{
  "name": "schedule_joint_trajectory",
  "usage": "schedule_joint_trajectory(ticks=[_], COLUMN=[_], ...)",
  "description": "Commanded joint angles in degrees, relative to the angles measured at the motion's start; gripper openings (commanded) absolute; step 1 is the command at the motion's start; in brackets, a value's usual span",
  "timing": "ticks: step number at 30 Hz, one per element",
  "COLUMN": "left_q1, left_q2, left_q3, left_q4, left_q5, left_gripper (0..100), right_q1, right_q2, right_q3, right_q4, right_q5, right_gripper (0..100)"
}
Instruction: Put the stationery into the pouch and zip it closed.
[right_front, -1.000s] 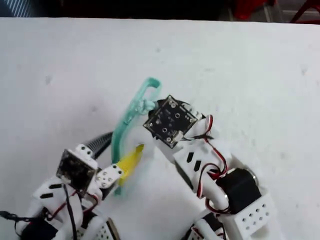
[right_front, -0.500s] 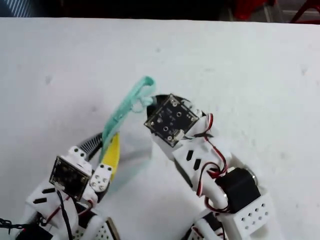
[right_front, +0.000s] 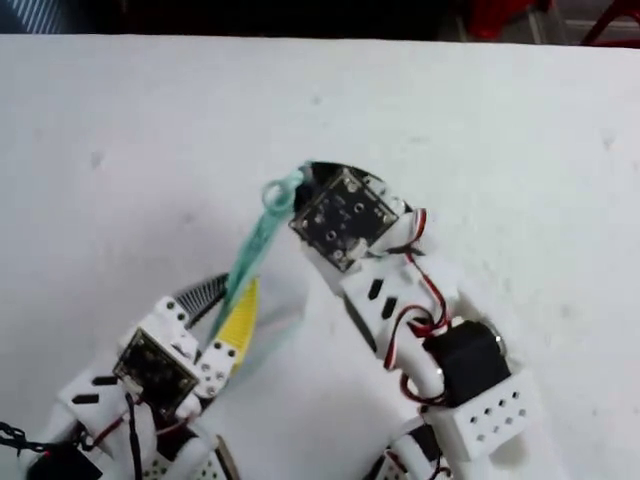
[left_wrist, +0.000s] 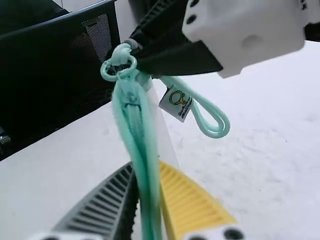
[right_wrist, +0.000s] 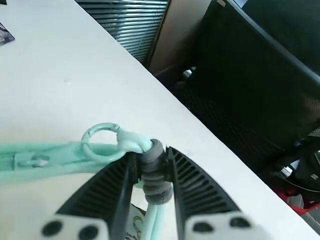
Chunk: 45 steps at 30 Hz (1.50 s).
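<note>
Pouch has gone from a slack curve to a straight, taut line, and the right arm has pulled its end farther up the desk.

High view: mint pouch (right_front: 250, 250) runs edge-on between the grippers, seemingly lifted off the white desk (right_front: 480, 130). The right gripper (right_front: 305, 180) is at the ring end and the left gripper (right_front: 235, 310) at the near end.

Left wrist view: yellow and grey fingers (left_wrist: 190, 205) are pinched on the pouch's edge. A white tag (left_wrist: 178, 104) beside the cord loop (left_wrist: 210, 117) carries a yellow-green logo, its print too small to read.

Right wrist view: black fingers (right_wrist: 192, 182) are clamped on the grey bead (right_wrist: 152, 175), which joins the ring (right_wrist: 100, 135).

Risks:
- The bead is small and round, so more pull could pop it out.
- The thin pouch edge could slide from the left fingers.
- Either slip drops the pouch.
- Cannot tell whether the zip is fully shut.
</note>
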Motion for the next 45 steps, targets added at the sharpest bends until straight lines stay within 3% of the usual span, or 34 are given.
schedule_joint_trajectory(ticks=[1, 4, 26, 45], left_q1=[0.3, 0.3, 0.0, 0.0], left_q2=[0.4, 0.4, 0.4, 0.4], left_q3=[-0.4, -0.5, -0.5, -0.5], left_q4=[1.4, 1.3, 1.2, 1.4], left_q5=[-0.6, -0.6, -0.4, -0.3], left_gripper=[2, 2, 2, 2], right_q1=[7.4, 9.3, 23.4, 25.6], right_q2=[1.0, 1.5, 1.5, 1.5], right_q3=[-3.0, -2.8, 6.9, 6.9], right_q4=[-2.0, -2.1, -11.9, -11.5], right_q5=[0.9, 4.6, 10.1, 10.1], right_gripper=[1.7, 1.7, 1.7, 1.7])
